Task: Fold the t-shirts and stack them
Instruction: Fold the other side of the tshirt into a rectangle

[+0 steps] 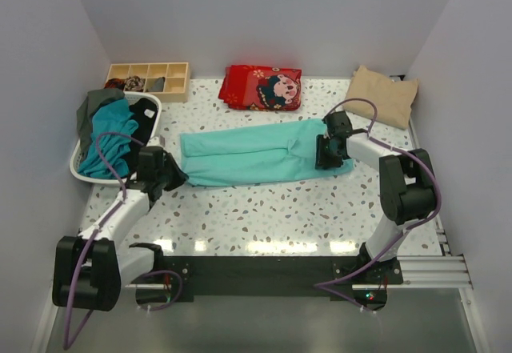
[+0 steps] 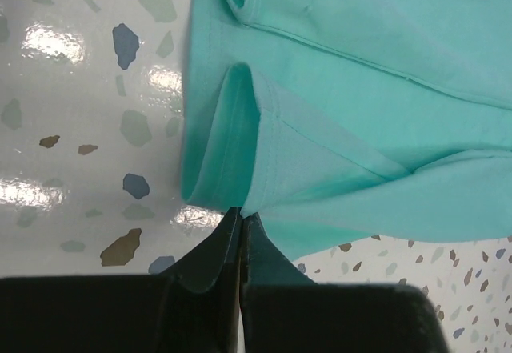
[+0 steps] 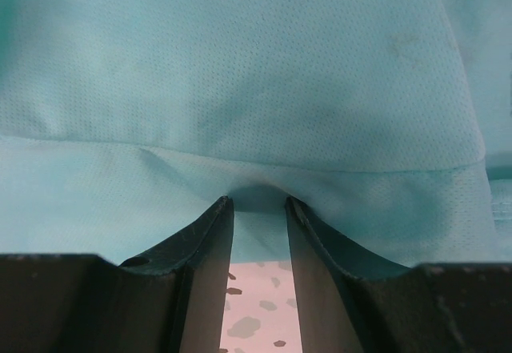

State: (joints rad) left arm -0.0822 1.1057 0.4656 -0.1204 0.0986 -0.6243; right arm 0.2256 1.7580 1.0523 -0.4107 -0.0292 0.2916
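Note:
A light turquoise t-shirt (image 1: pixel 256 154) lies folded into a long band across the middle of the table. My left gripper (image 1: pixel 178 178) is at its left end. In the left wrist view the left gripper (image 2: pixel 241 213) is shut, its tips pinching the near corner of the turquoise t-shirt (image 2: pixel 360 89). My right gripper (image 1: pixel 328 154) is at the shirt's right end. In the right wrist view the right gripper (image 3: pixel 258 201) is open, its tips over the turquoise t-shirt (image 3: pixel 240 81). A beige cushion lies at the back right.
A white basket (image 1: pixel 80 169) at the left holds a darker teal tee (image 1: pixel 112 141), a black one (image 1: pixel 144 117) and a grey-green one (image 1: pixel 94 105). A wooden divided tray (image 1: pixel 148 77) and a red patterned bundle (image 1: pixel 260 86) sit along the back wall.

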